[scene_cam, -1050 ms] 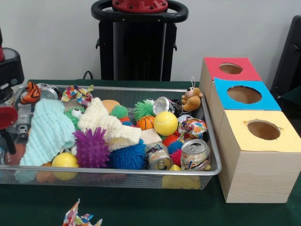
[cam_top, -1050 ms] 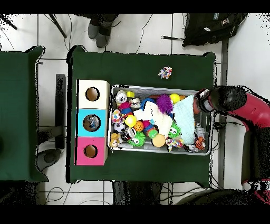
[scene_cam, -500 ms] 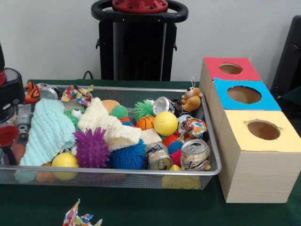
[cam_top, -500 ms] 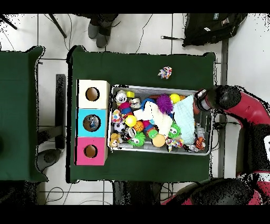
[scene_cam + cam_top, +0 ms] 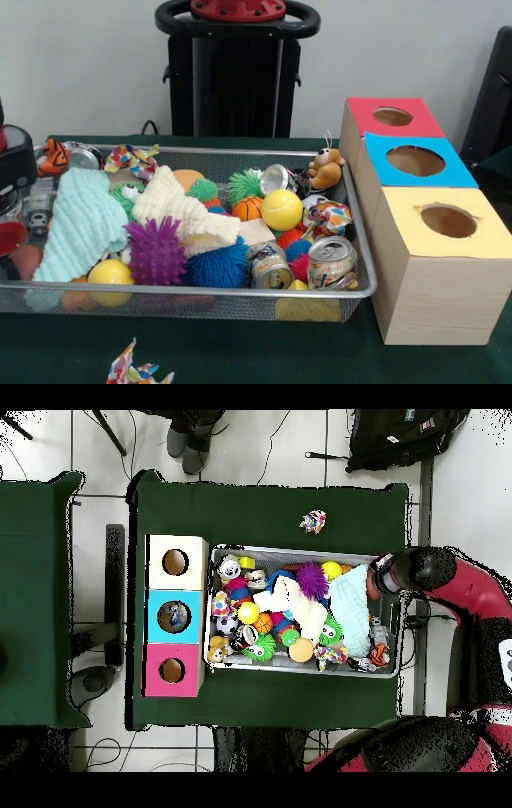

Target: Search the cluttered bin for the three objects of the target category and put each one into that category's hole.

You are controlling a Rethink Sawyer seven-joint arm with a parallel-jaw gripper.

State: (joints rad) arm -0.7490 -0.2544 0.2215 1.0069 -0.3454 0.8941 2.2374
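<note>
A wire bin [image 5: 200, 292] holds a heap of toys, cloths and cans. Crushed cans lie at the front right [image 5: 332, 260], beside it [image 5: 268, 266] and at the back [image 5: 278, 178]. A yellow ball [image 5: 282, 210], a small basketball [image 5: 248, 208] and a purple spiky ball [image 5: 156, 252] sit among them. Three boxes with holes stand to the right: red [image 5: 392, 118], blue [image 5: 414, 160], yellow [image 5: 448, 220]. My gripper [image 5: 12, 192] is low at the bin's left end, mostly cut off by the picture edge. The overhead view shows the gripper [image 5: 378, 576] over the bin's [image 5: 305, 550] right end, beside the mint cloth [image 5: 350, 599].
A mint cloth [image 5: 80, 220] and a cream cloth [image 5: 180, 210] cover part of the heap. A teddy bear [image 5: 326, 168] and a tiger toy [image 5: 54, 156] sit at the back corners. A crumpled wrapper [image 5: 136, 372] lies on the green table in front of the bin. A person's feet [image 5: 190, 439] stand beyond the table.
My gripper has sunk lower at the bin's left end in the front view. The bin's contents have not moved.
</note>
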